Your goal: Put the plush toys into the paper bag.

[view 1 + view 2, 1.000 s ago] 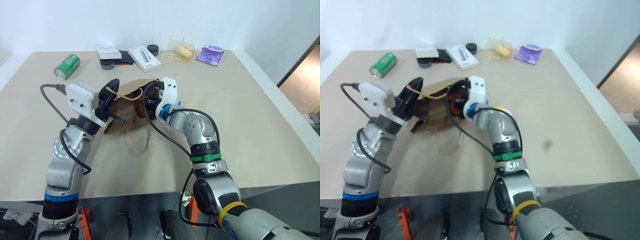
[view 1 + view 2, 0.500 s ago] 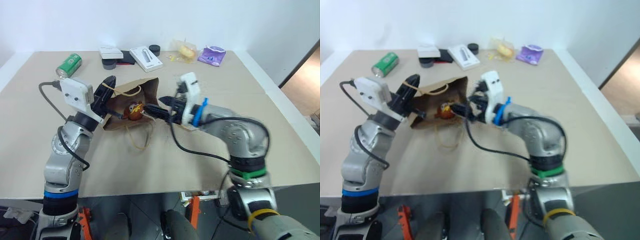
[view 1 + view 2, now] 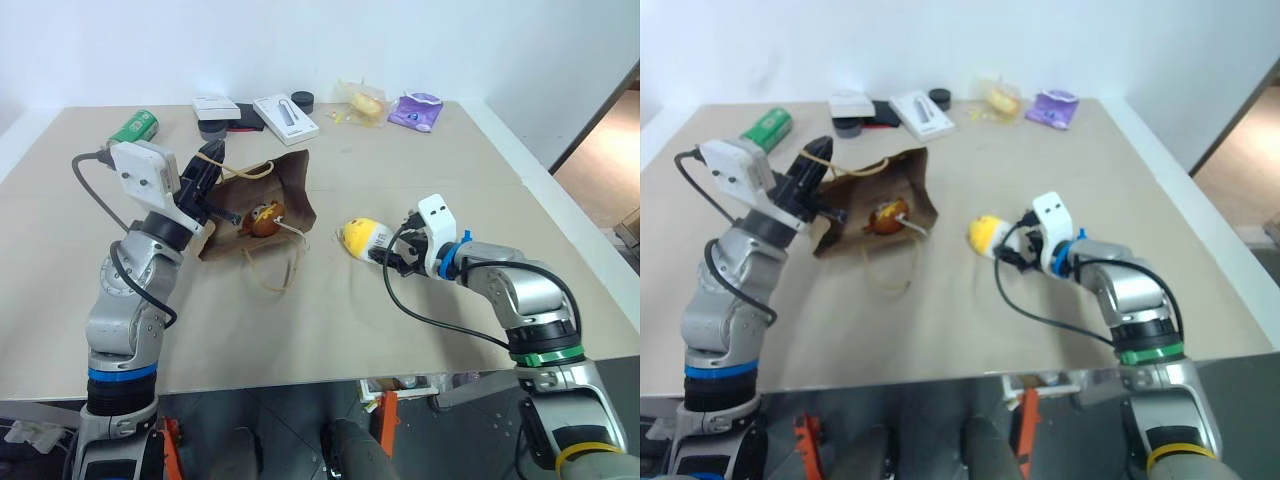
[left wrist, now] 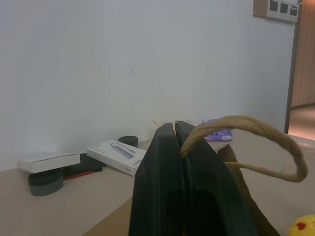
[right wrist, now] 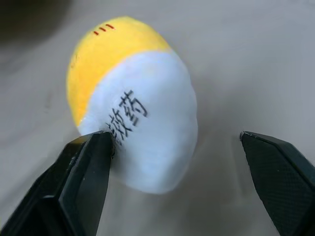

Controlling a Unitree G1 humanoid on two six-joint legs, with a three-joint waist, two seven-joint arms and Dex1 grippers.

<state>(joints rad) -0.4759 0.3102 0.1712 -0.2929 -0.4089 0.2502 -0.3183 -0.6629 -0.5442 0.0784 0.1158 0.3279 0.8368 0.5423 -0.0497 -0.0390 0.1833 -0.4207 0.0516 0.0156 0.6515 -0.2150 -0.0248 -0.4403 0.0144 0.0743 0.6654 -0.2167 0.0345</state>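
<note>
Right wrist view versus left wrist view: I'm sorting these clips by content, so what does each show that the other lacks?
The right wrist view alone shows the right gripper, fingers spread wide around the white end of the yellow-and-white plush toy, with black printed characters on it.

The left wrist view alone shows the left gripper shut on a cord handle of the paper bag, plus a white box by the wall.

Both show the tan table; the toy's yellow end peeks into the left wrist view's corner.
</note>
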